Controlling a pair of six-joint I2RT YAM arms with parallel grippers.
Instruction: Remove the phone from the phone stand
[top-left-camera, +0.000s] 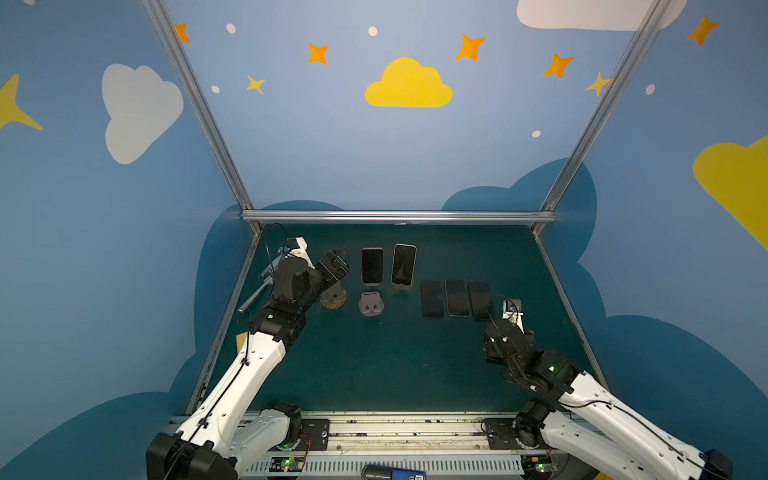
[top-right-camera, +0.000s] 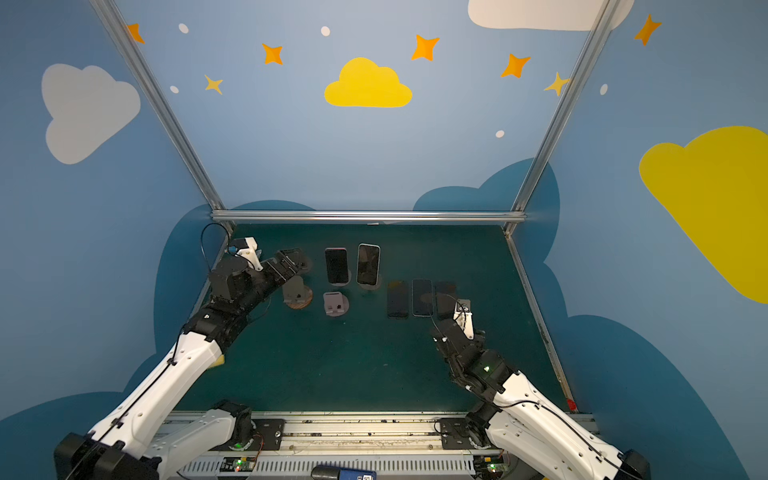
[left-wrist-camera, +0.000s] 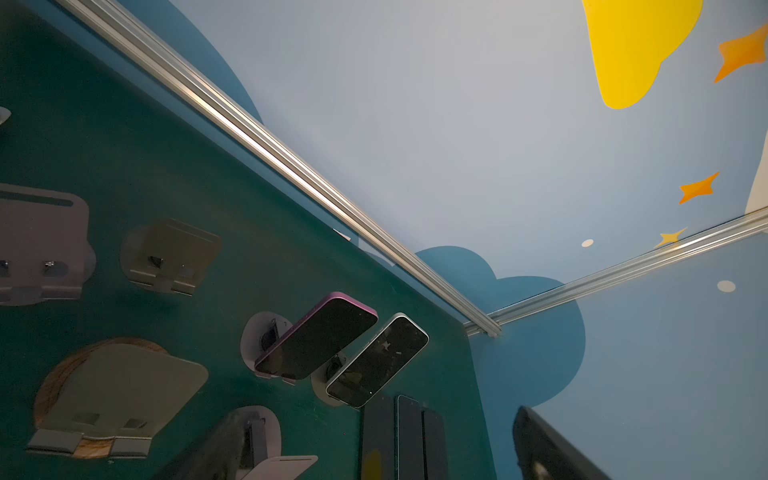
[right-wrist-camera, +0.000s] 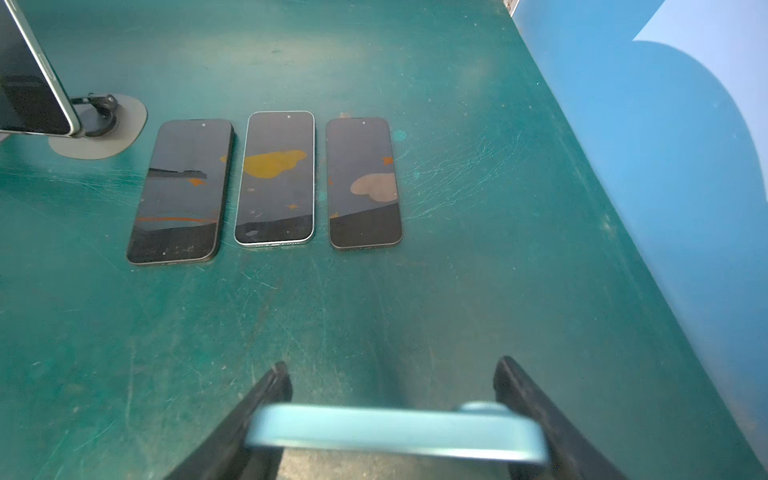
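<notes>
My right gripper (right-wrist-camera: 392, 365) is shut across the width of a light blue phone (right-wrist-camera: 395, 432), held low over the green table (right-wrist-camera: 478, 270) in front of three phones lying flat. In both top views that hand (top-left-camera: 505, 332) is at the right; the held phone is hidden there. Two more phones rest on stands at the back: a purple one (top-left-camera: 372, 266) and a silver one (top-left-camera: 404, 265). Nearby stand empty phone stands, one on a wooden base (top-left-camera: 333, 297) and a lilac one (top-left-camera: 370, 303). My left gripper (top-left-camera: 338, 262) hovers open beside them, holding nothing.
Three dark phones (top-left-camera: 432, 298) (top-left-camera: 456, 297) (top-left-camera: 480, 299) lie side by side at mid-right. Aluminium frame rails (top-left-camera: 397, 216) and blue walls bound the table at the back and sides. A grey empty stand (left-wrist-camera: 170, 257) sits behind the left hand.
</notes>
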